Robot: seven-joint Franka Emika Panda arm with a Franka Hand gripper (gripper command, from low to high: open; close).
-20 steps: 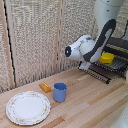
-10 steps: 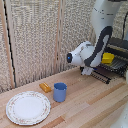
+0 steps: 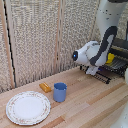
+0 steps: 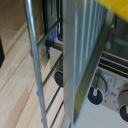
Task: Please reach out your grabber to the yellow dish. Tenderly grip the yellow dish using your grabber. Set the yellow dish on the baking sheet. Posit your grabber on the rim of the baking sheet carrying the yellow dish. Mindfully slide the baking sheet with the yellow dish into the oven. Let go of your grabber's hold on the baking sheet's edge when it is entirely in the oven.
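The yellow dish sits on the dark ribbed baking sheet at the mouth of the black-and-silver oven, at the exterior view's right. My grabber is at the sheet's near rim, not gripping it, with the white arm rising above it. The wrist view is filled from very close by the baking sheet's grey edge and bars. A strip of the yellow dish shows past them, and the oven's dark knobs lie beyond. The fingertips themselves are hidden.
On the wooden table at the exterior view's left stand a blue cup, a small orange block and a large patterned white plate. A slatted wall runs behind.
The arm's wrist has dropped a little, and it has shifted slightly toward the exterior view's right, toward the oven.
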